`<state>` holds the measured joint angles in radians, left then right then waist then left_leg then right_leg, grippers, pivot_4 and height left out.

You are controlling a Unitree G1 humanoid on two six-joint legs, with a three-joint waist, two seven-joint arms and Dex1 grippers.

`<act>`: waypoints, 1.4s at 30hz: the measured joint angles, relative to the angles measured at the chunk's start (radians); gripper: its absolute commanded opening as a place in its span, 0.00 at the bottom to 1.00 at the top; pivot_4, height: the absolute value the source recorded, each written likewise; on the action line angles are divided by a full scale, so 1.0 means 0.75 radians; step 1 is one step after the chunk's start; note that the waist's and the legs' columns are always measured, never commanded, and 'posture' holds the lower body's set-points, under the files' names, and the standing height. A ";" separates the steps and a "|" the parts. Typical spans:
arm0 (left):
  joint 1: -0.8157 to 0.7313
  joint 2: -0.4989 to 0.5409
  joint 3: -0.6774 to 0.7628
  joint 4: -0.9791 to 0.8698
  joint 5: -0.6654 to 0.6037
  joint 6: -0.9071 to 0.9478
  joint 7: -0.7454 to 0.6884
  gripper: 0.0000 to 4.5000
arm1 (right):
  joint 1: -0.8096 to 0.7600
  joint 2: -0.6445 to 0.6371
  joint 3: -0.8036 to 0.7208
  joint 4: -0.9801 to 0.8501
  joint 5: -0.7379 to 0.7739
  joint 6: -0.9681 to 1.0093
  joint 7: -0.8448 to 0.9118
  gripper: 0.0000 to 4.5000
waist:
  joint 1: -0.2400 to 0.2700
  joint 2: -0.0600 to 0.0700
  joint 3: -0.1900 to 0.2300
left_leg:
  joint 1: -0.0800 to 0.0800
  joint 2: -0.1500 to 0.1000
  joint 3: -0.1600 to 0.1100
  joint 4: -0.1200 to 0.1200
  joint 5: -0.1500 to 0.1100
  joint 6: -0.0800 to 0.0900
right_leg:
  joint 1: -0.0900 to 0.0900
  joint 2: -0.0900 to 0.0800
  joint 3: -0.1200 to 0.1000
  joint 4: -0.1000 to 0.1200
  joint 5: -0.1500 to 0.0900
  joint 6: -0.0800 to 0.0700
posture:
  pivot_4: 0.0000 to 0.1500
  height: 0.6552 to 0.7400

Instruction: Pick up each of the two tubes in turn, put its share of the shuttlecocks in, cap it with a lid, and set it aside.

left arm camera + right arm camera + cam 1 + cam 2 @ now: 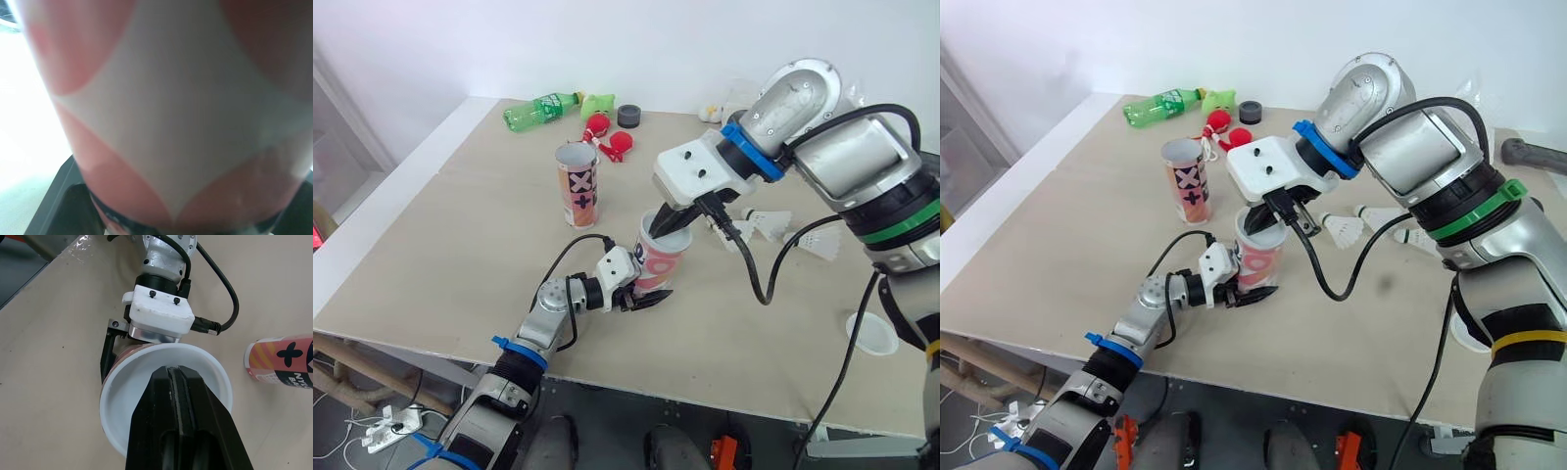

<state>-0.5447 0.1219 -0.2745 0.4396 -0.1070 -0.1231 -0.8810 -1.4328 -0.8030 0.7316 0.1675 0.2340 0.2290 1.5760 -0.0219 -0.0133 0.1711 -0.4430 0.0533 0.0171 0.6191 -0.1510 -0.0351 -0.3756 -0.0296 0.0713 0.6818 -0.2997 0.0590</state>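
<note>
Head view, the left gripper (644,294) clamps low on the upright pink tube (658,257) while the right gripper (666,223), fingers together, sits at its mouth; left wrist view, the tube wall fills the gap between the fingers; right wrist view, the tube's white mouth lies just beneath the closed tip; probably light, thin-walled and crushable, so hold low and gently

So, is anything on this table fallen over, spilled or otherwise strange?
Only the green bottle lies on its side, at the far edge of the table. The pink tube in the left gripper and the second tube stand upright. The shuttlecocks lie loose nearby. Nothing looks spilled or damaged.
</note>
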 measured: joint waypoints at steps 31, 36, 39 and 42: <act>0.006 -0.009 0.000 0.001 0.009 0.003 0.010 0.67 | 0.052 0.016 0.013 0.016 -0.054 -0.043 0.000 0.01 | -0.002 -0.002 -0.004 | 0.005 0.005 0.000 0.000 0.000 0.000 | 0.004 0.005 0.000 0.000 0.001 -0.002 | 1.00 1.00; 0.007 -0.011 0.000 0.003 0.015 0.003 0.011 0.67 | 0.055 0.016 0.015 0.016 -0.055 -0.043 -0.001 0.01 | -0.002 -0.003 -0.006 | 0.006 0.006 0.000 0.000 0.000 0.000 | 0.004 0.005 0.000 0.000 0.001 -0.003 | 1.00 1.00; 0.008 -0.011 0.001 0.002 0.015 0.004 0.011 0.67 | 0.055 0.017 0.014 0.017 -0.055 -0.041 -0.001 0.01 | -0.002 -0.004 -0.006 | 0.006 0.006 0.000 0.000 0.000 0.000 | 0.004 0.005 0.000 0.000 0.001 -0.003 | 1.00 1.00; 0.008 -0.011 0.002 0.002 0.015 0.004 0.011 0.67 | 0.055 0.020 0.010 0.023 -0.053 -0.032 -0.001 0.01 | -0.002 -0.003 -0.006 | 0.006 0.006 0.000 0.000 0.000 0.000 | 0.004 0.005 0.000 0.000 0.001 -0.003 | 1.00 1.00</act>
<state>-0.5385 0.1133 -0.2729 0.4413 -0.0958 -0.1203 -0.8724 -1.3912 -0.7880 0.7387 0.1845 0.1944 0.2049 1.5753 -0.0231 -0.0159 0.1663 -0.4386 0.0581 0.0173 0.6191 -0.1511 -0.0352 -0.3725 -0.0256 0.0714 0.6817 -0.2991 0.0565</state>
